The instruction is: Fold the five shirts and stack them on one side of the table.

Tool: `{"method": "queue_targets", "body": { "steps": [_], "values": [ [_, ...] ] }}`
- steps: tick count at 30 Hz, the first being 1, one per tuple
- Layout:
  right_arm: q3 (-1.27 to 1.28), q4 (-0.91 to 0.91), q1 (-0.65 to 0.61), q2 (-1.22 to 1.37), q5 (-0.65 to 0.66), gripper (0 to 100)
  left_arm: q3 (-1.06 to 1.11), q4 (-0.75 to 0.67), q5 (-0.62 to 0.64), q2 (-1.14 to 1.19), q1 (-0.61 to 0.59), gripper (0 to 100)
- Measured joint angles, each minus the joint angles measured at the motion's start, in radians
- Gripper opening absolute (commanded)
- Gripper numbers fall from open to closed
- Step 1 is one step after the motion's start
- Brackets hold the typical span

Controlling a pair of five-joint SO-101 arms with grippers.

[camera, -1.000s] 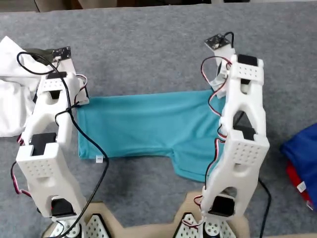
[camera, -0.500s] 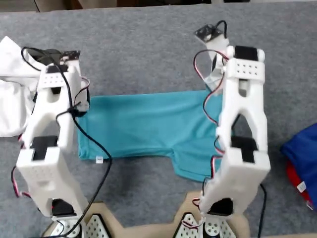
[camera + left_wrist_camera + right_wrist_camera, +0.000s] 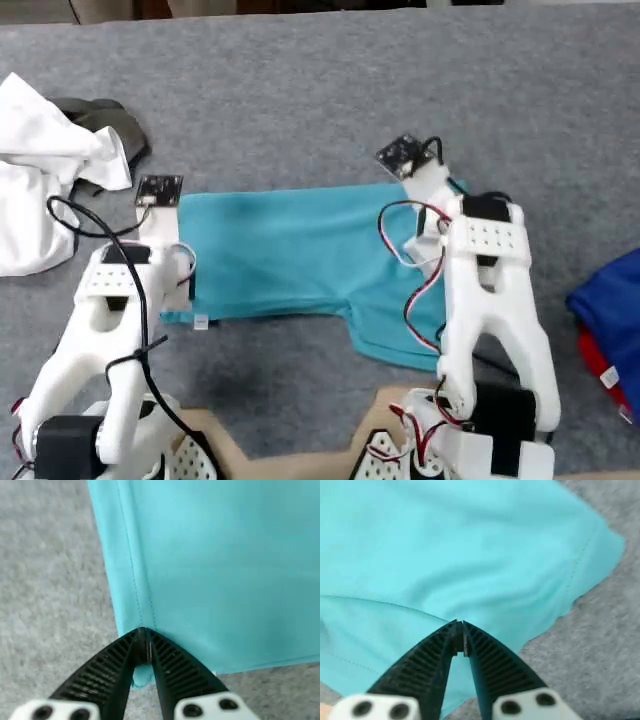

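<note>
Seen from above, the teal shirt (image 3: 300, 255) lies flat in the middle of the grey table (image 3: 300, 90), spread sideways with one sleeve jutting towards the arms' bases. The left arm (image 3: 115, 300) bends down over its left edge near the front corner. The right arm (image 3: 490, 280) leans over its right end. A crumpled white shirt (image 3: 40, 190) and a dark grey cloth (image 3: 115, 125) sit at the far left. A blue shirt (image 3: 610, 300) on a red one (image 3: 600, 375) sits at the right edge.

In the left wrist view, the left gripper (image 3: 142, 640) has its ribbed black fingers shut and empty over the stitched hem, close to the shirt's corner. The fabric is smooth and thin, the table fuzzy like felt.

In the right wrist view, the right gripper (image 3: 460, 635) is likewise closed tight, its tips over the cloth at a soft crease, with a wavy stitched edge just beyond it.
</note>
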Motion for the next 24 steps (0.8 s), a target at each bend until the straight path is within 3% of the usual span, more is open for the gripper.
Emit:
{"method": "queue_targets", "body": {
  "steps": [15, 24],
  "values": [
    [0.032, -0.137, 0.196, 0.222, 0.084, 0.5, -0.101, 0.032, -0.044, 0.21, -0.037, 2],
    [0.032, -0.143, 0.21, 0.233, 0.087, 0.5, -0.115, 0.032, -0.044, 0.221, -0.061, 2]
  ]
}}
